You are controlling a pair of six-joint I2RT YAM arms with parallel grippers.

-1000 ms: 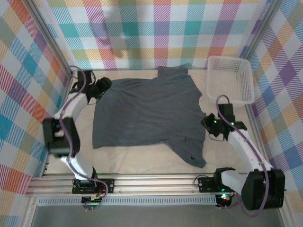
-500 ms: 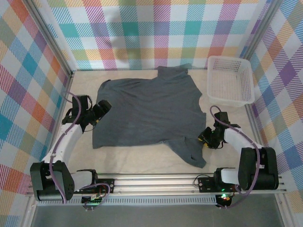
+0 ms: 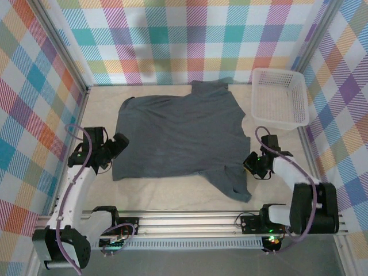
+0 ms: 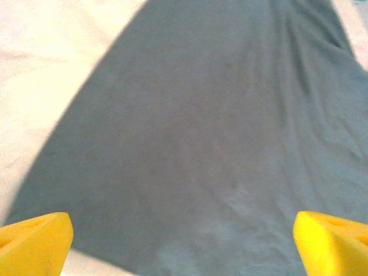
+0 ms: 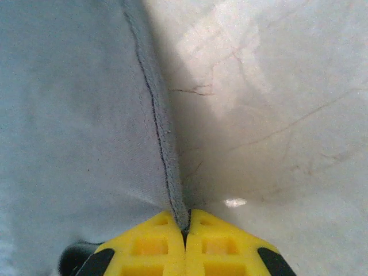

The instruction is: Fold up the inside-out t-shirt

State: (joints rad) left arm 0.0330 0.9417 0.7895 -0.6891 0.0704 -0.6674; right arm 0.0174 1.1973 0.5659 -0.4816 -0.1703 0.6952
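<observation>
The inside-out t-shirt [image 3: 178, 135] lies spread flat on the beige table, dark slate-grey, with one sleeve trailing toward the near right. My left gripper [image 3: 119, 145] hovers at the shirt's near-left edge. In the left wrist view this left gripper [image 4: 184, 247] stands open, yellow fingertips [image 4: 34, 241] wide apart over the grey cloth [image 4: 218, 126]. My right gripper [image 3: 249, 163] sits at the right sleeve's edge. Seen from the right wrist, that gripper [image 5: 185, 229] is shut on the stitched hem [image 5: 164, 149] of the shirt [image 5: 75, 115].
A white plastic basket [image 3: 280, 98] stands at the far right corner. Plaid walls close in the table on three sides, and a metal rail [image 3: 190, 221] runs along the near edge. Bare table [image 5: 276, 115] lies right of the sleeve.
The left arm has swung from the shirt's far-left corner down along its left edge, jaws widening. The right gripper dropped to the sleeve hem and closed on it.
</observation>
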